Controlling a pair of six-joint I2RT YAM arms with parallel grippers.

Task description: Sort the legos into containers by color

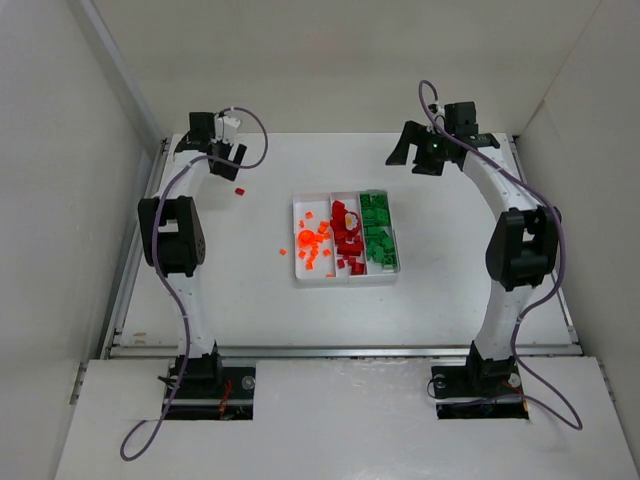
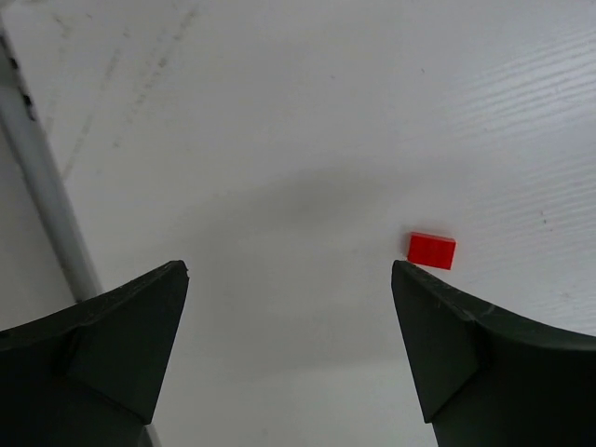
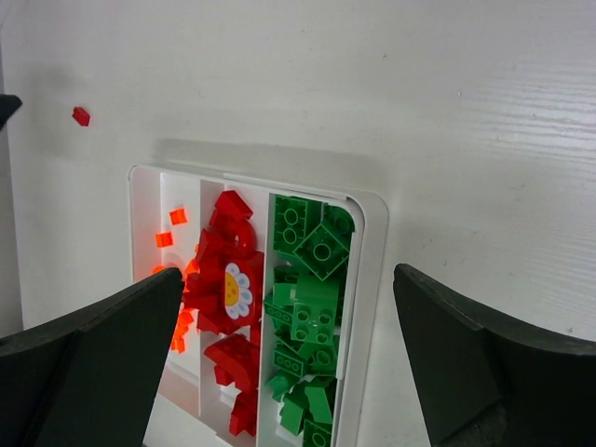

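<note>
The top view looks down from above and behind the arm bases [image 1: 200, 375] over the whole tabletop [image 1: 250, 300]. The left wrist view hangs close, the right wrist view farther back. All three share one red brick [image 1: 239, 190].

I see a white tray [image 1: 346, 282] holding orange legos [image 1: 308, 243], dark red legos [image 1: 347, 238] and green legos [image 1: 378, 232]. One red piece [image 3: 212, 279] shows a white, yellow-centred flower [image 3: 237, 290].

Lab cell: white enclosure walls [image 1: 50, 200]
</note>
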